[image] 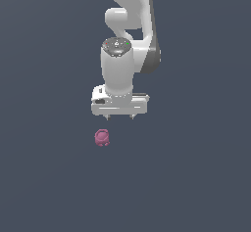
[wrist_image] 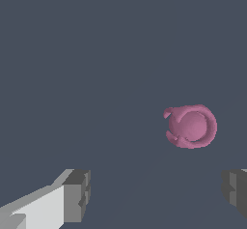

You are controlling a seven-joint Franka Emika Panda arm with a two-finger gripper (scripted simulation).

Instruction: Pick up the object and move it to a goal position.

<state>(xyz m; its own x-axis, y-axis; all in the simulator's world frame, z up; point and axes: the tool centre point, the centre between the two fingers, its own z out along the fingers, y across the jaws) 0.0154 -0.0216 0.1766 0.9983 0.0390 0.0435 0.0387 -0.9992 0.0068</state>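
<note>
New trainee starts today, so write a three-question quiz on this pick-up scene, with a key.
1. True or false: the gripper already holds the pink object.
2. In the wrist view, the pink object sits: A) pinched by both fingers, B) clear of both fingers, C) stuck on one finger.
3. Fill in: in the exterior view the object lies below the gripper and toward the view's ____.

Key: 1 false, the object lies apart from it; 2 B; 3 left.
</note>
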